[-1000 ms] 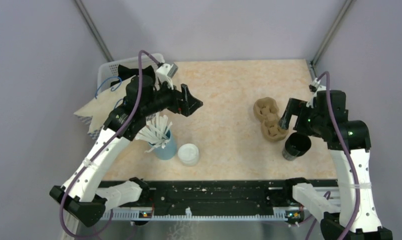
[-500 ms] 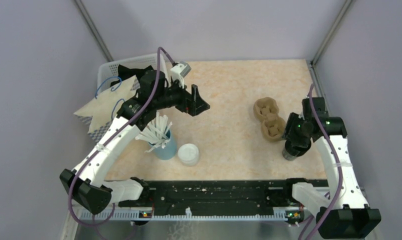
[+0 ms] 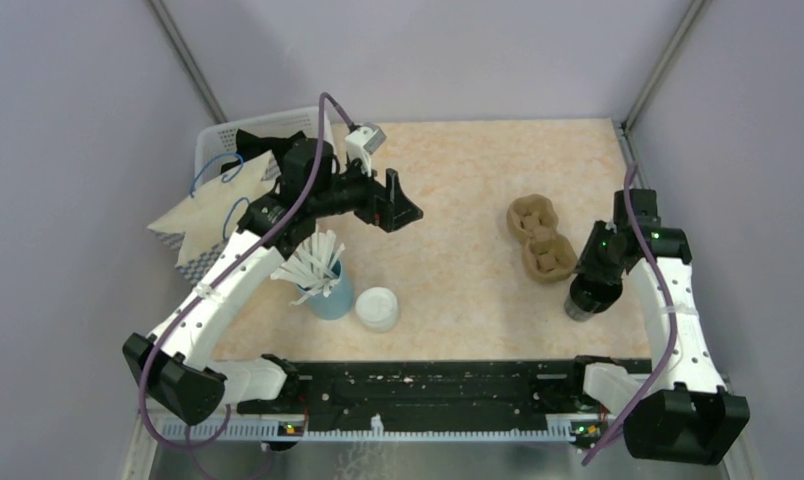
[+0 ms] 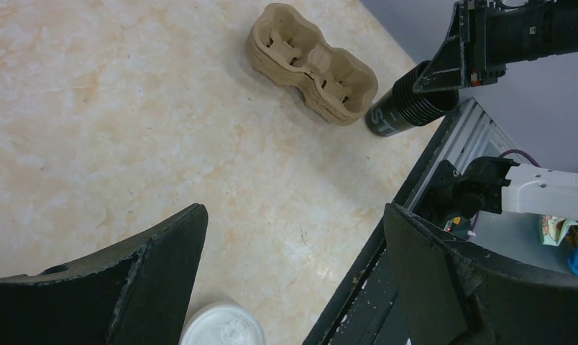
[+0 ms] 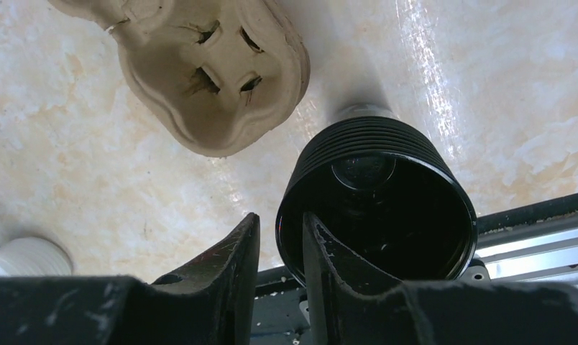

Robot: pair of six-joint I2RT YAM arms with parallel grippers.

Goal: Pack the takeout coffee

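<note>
Jaws of the left gripper [image 4: 293, 215] stand wide apart, the takeout coffee [image 4: 221, 327] below them, back from their tips. The right gripper [image 5: 280, 219] is closing on the rim of the black cup [image 5: 376, 208] stack.

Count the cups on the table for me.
Several. A stack of black cups at the right, the right hand straddling its rim; blue cup with straws near left; the white stack beside it is lids. More could be hidden in the basket.

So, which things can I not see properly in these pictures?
Top view: the right arm covers the back of the black cup stack's rim.
Left wrist view: the bottom edge cuts off the white lid.
Right wrist view: the right fingers hide part of the top cup's rim.
</note>
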